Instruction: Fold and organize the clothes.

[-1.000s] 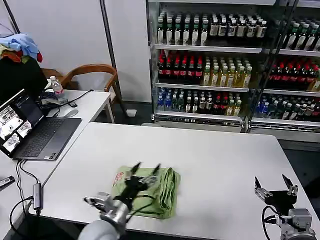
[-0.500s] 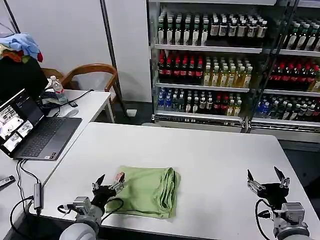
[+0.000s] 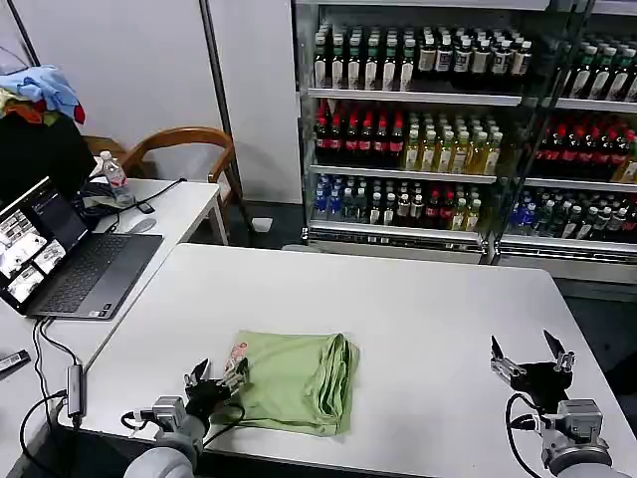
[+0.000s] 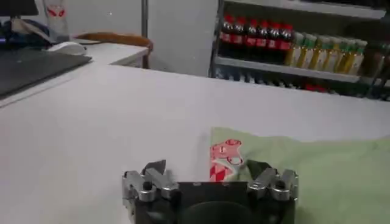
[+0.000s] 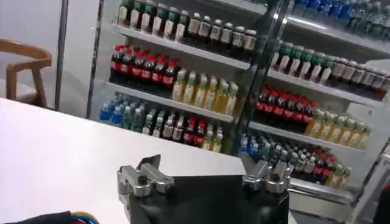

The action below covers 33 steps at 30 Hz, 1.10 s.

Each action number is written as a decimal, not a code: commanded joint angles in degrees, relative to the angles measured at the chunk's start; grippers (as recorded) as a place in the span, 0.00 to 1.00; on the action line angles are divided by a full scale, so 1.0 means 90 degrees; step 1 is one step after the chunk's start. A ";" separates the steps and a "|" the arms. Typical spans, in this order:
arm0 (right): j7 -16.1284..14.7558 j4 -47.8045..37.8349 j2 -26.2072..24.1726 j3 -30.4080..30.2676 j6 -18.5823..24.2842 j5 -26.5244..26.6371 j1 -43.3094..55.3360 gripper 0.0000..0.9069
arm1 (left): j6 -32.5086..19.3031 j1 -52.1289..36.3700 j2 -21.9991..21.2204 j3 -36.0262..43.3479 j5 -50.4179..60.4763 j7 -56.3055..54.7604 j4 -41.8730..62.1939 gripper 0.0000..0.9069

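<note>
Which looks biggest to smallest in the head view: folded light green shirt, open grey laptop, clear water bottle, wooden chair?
1. Open grey laptop, nearer the camera's edge.
2. Folded light green shirt.
3. Wooden chair, partly hidden, so unsure against the shirt.
4. Clear water bottle.

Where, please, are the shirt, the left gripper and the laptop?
shirt (image 3: 299, 378), head view, middle of folded fabric.
left gripper (image 3: 215, 376), head view, between its fingertips.
laptop (image 3: 85, 271), head view, keyboard.
</note>
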 commanded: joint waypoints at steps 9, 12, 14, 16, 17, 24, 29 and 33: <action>-0.0002 0.0003 -0.0020 0.0087 -0.0017 0.0015 0.0084 1.00 | -0.0057 -0.0005 -0.0048 0.0577 0.0665 -0.0047 0.0239 0.04; 0.0001 0.0016 -0.0036 0.0105 -0.0020 0.0018 0.0066 1.00 | -0.0061 0.0000 -0.0075 0.0612 0.0658 -0.0061 0.0248 0.04; -0.0002 0.0036 -0.0039 0.0117 -0.0020 0.0019 0.0039 1.00 | -0.0079 0.0007 -0.0090 0.0625 0.0657 -0.0068 0.0264 0.04; -0.0002 0.0056 -0.0033 0.0132 -0.0017 0.0017 0.0010 1.00 | -0.0094 0.0032 -0.0113 0.0630 0.0647 -0.0074 0.0255 0.04; -0.0002 0.0066 -0.0030 0.0139 -0.0018 0.0018 -0.0008 1.00 | -0.0103 0.0038 -0.0116 0.0633 0.0646 -0.0069 0.0252 0.04; 0.0001 0.0120 0.0010 0.0142 -0.0013 0.0010 -0.0107 1.00 | -0.0243 0.0103 -0.0116 0.0626 0.0760 0.0096 0.0162 0.04; 0.0001 0.0192 0.0077 0.0010 -0.0007 -0.0053 -0.0161 1.00 | -0.0248 0.0273 0.0251 0.0337 0.1488 0.0377 -0.0310 0.04; -0.0008 0.0238 0.0117 -0.0093 -0.0001 -0.0091 -0.0153 1.00 | -0.0146 0.0287 0.0752 -0.0161 0.1332 0.0413 -0.0683 0.04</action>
